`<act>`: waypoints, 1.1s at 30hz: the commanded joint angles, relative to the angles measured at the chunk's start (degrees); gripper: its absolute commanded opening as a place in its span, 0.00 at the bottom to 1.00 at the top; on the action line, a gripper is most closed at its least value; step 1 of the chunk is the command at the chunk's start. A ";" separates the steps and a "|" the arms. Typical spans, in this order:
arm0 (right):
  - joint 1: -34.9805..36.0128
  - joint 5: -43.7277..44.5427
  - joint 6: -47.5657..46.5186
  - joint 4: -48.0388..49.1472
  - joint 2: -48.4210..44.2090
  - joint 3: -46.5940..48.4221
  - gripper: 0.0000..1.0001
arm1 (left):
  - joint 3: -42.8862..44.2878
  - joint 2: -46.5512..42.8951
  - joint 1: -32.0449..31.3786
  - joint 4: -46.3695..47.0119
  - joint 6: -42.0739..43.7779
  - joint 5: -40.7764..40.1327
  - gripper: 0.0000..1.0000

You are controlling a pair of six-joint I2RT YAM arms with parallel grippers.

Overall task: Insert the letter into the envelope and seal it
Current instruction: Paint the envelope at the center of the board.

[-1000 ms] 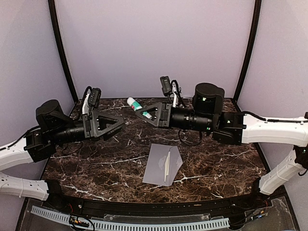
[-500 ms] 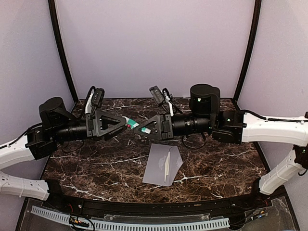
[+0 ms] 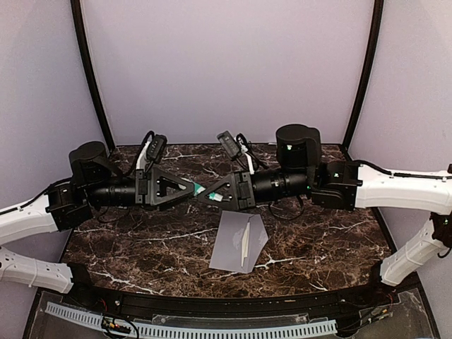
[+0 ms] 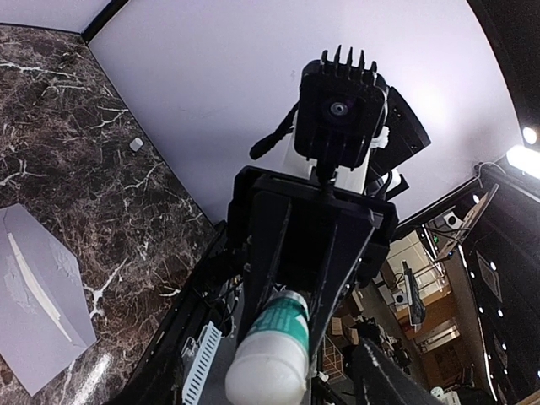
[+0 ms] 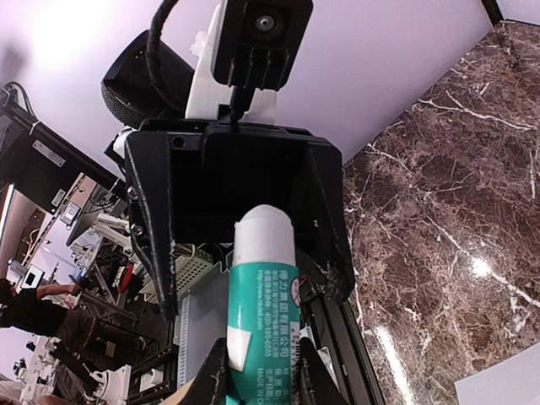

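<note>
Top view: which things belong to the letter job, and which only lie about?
For the job: grey envelope; letter inside it, a pale strip showing; glue stick, held by the right gripper, its cap inside the open left gripper.
Not for the job: marble table, lilac walls.

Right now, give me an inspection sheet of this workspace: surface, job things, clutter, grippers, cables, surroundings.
Surface: dark brown marble-pattern table, white veins, glossy.
Job's things: flat grey paper envelope lies front centre. The letter is inside it, only a narrow pale strip showing at the mouth. The white and teal glue stick is in the air between the arms.
Clutter: a small white block on the table.
Grippers: right gripper shut on the glue stick's teal body. Left gripper open, fingers either side of the white cap, gaps showing.
Cables: black cables loop beside both wrist cameras.
Surroundings: pale lilac walls, black corner posts, white slotted rail at the near edge.
</note>
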 commanded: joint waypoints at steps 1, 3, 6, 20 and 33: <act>-0.05 -0.23 -1.83 -1.85 0.31 2.71 0.02 | 2.34 0.25 0.27 1.08 0.83 2.15 0.64; -0.08 -0.18 -2.08 -2.31 0.50 2.91 0.01 | 2.41 0.52 0.27 0.62 0.97 2.15 0.59; -0.04 -0.44 -2.23 -2.81 1.02 3.26 0.01 | 2.26 0.94 0.27 0.45 0.96 2.29 0.50; -0.05 -1.12 -3.98 -6.51 2.20 4.53 0.00 | 1.87 2.27 0.27 1.70 0.50 3.87 0.25; -0.07 -0.40 -5.40 -9.32 2.39 5.63 0.00 | 1.94 2.81 0.27 1.95 0.56 4.70 0.19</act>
